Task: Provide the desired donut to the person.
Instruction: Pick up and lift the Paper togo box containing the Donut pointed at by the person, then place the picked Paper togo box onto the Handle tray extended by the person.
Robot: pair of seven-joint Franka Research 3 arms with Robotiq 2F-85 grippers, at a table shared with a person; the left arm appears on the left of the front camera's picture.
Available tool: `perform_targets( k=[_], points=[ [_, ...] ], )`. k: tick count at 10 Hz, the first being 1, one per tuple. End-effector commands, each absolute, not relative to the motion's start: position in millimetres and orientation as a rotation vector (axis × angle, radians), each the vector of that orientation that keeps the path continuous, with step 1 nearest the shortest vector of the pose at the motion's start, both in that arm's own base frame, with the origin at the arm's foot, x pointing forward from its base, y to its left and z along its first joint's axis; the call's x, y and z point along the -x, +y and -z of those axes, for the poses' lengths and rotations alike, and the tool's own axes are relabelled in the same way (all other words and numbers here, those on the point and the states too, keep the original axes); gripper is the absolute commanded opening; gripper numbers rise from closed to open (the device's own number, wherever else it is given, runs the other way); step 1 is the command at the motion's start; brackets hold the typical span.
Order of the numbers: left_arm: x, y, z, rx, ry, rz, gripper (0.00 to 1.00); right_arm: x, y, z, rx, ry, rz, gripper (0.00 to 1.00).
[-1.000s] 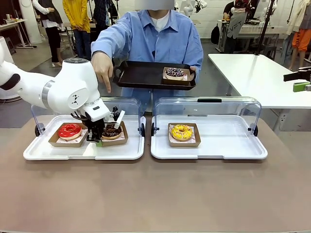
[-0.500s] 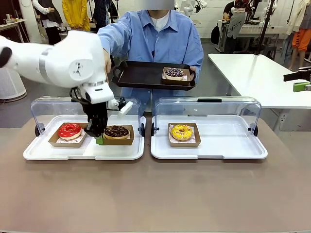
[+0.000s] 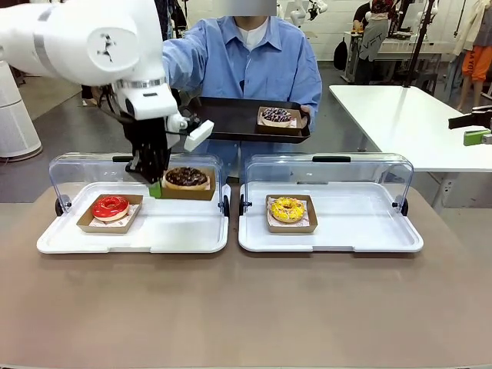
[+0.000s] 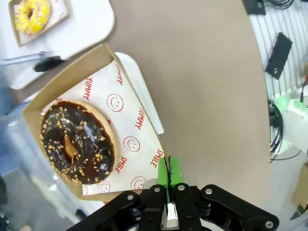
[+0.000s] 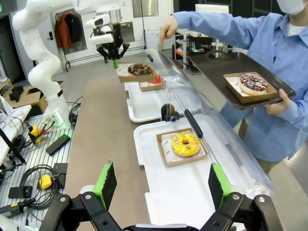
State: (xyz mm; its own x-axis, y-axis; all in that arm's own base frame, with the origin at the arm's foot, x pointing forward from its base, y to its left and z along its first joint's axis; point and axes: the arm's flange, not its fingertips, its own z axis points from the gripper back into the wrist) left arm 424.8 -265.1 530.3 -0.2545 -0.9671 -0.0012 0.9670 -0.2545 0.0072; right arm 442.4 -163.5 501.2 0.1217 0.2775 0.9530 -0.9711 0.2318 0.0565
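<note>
**Chocolate donut lifted, held by 1 thin edge**

The left gripper [image 3: 156,187] is clamped on the rim of a cardboard box [image 3: 189,191] carrying the chocolate donut [image 3: 187,177], with both jaws pressed together on the paper-lined edge at about 6 o'clock in the left wrist view. The box hangs clear above the left white tray [image 3: 181,238], at roughly 2 o'clock from the red donut [image 3: 110,207] left on that tray. The person [image 3: 254,69] stands at 12 o'clock across the table, holding a dark tray [image 3: 223,121] that already carries 1 sprinkled donut [image 3: 276,115]. The right gripper [image 5: 159,185] sits with its jaws wide apart and nothing between them, off to the right of the right white tray [image 5: 159,192] where the yellow donut [image 5: 186,144] lies.

The main risk is the grip: the whole load hangs off 1 pinched edge, so the cardboard could bend or slip and tip the donut out on the way over. The raised clear lid [image 3: 206,167] stands close behind the box and could be clipped. The dark tray is hand-held, so a shaky or early release could miss it.
</note>
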Motion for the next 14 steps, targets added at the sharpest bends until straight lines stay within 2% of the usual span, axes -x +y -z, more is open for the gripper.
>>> perform_targets(
  k=[1,4,14],
  points=[
    [-426,-267,-565,-0.064,-0.052,1.838,0.00,-442,-163,-501,-0.870,-1.030,-1.104,1.00],
    [-434,-270,-598,-0.097,-0.119,1.820,0.00,-442,-163,-501,-0.870,-1.030,-1.104,1.00],
    [-432,-268,-601,-0.084,-0.136,1.828,0.00,-442,-163,-501,-0.870,-1.030,-1.104,1.00]
  ],
)
